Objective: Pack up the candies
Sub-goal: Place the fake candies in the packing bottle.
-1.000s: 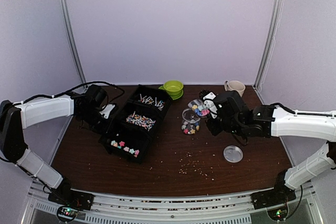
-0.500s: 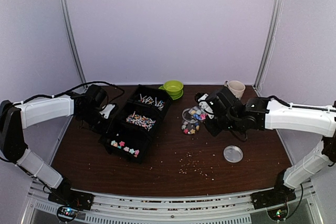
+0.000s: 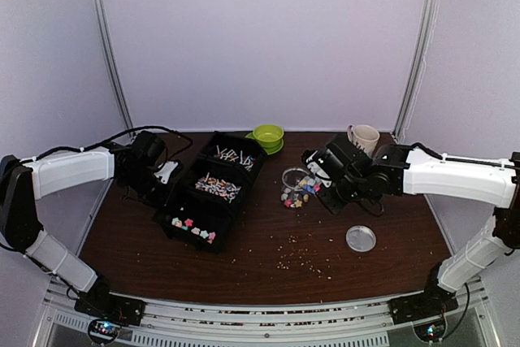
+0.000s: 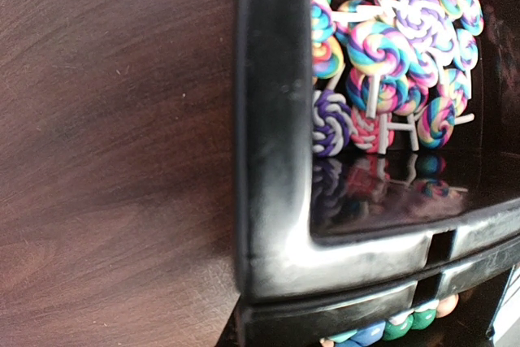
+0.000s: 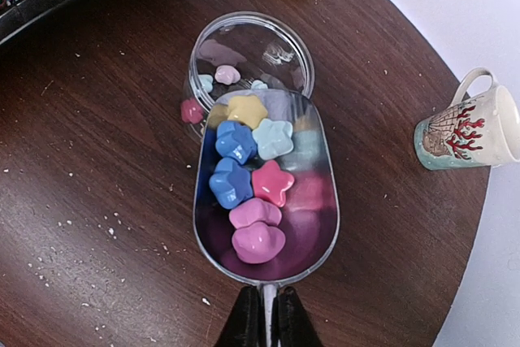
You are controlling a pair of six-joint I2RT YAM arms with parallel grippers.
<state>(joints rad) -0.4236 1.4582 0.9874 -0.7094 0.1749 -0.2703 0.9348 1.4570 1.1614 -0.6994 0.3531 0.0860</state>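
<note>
Your table (image 3: 122, 237): tray on the left, jar in the middle, mug at the back right.
You find the tray (image 3: 203, 206) with its 3 compartments left of centre, and the bowl (image 3: 268, 136) just behind its far end. Right of the tray stands the jar (image 3: 294, 188); the scoop (image 5: 313, 193) lies over its rim, with candies (image 5: 236, 183) in both. The mug (image 3: 363, 136) is behind them, the lid (image 3: 361, 238) in front, and the crumbs (image 3: 302, 259) at the near side.
</note>
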